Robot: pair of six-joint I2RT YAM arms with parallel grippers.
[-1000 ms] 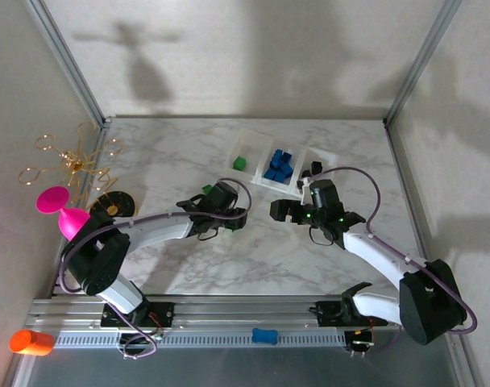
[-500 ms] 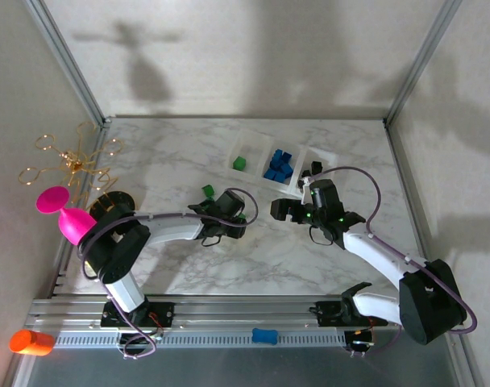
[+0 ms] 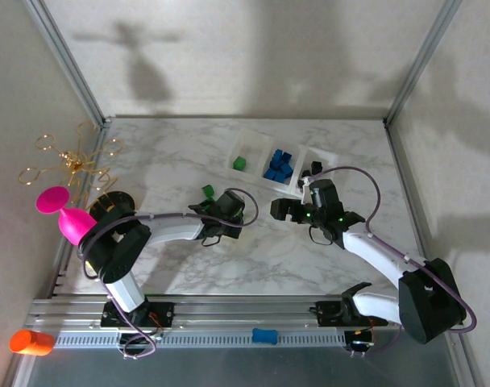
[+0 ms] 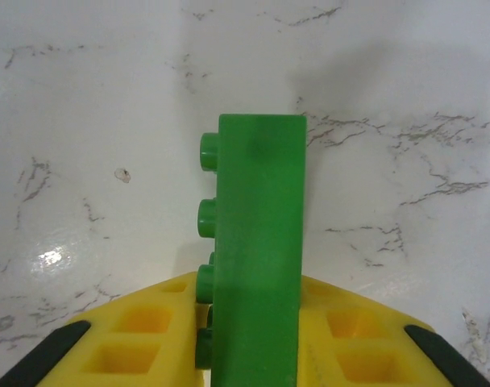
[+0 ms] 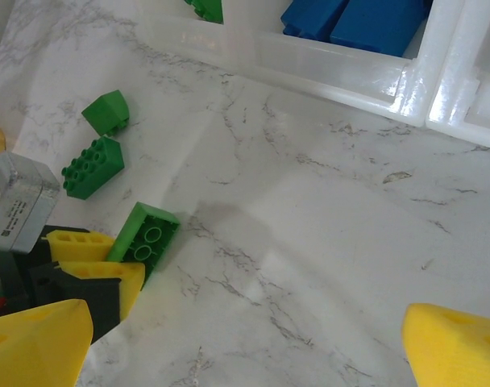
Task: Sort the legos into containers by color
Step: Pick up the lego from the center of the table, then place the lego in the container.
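A marble-patterned bench (image 3: pixel 172 153) carries two white robot arms that reach away from its near edge. The left end effector (image 4: pixel 249 322) is clenched on a long green lego (image 4: pixel 257 242). The brick is held on edge between the yellow fingers (image 4: pixel 140 330), its studs facing left in the wrist view, low over the middle of the bench. I cannot tell whether it touches the surface. The right end effector (image 3: pixel 281 210) sits just to the right of it, released, its yellow fingertips spread wide with nothing between them. Beyond both, right of centre, stand the containers (image 5: pixel 334 76), three white open bins joined in a row. The left bin holds a single green lego (image 3: pixel 239 163). The middle bin holds a heap of blue legos (image 3: pixel 278 165), and the right bin holds black pieces (image 3: pixel 316 168), partly hidden by the right arm. Two loose green legos (image 5: pixel 92 167) lie close together on the bench, just beyond and left of the left end effector and nearer than the left bin. At the left edge of the bench are a pink goblet-shaped object (image 3: pixel 64 211) and a tangle of gold wire loops (image 3: pixel 72 161). On the metal rail along the near side, a blue oblong piece (image 3: pixel 263 336) lies between the arm bases, and an orange cylinder (image 3: pixel 31 342) lies at the left end.
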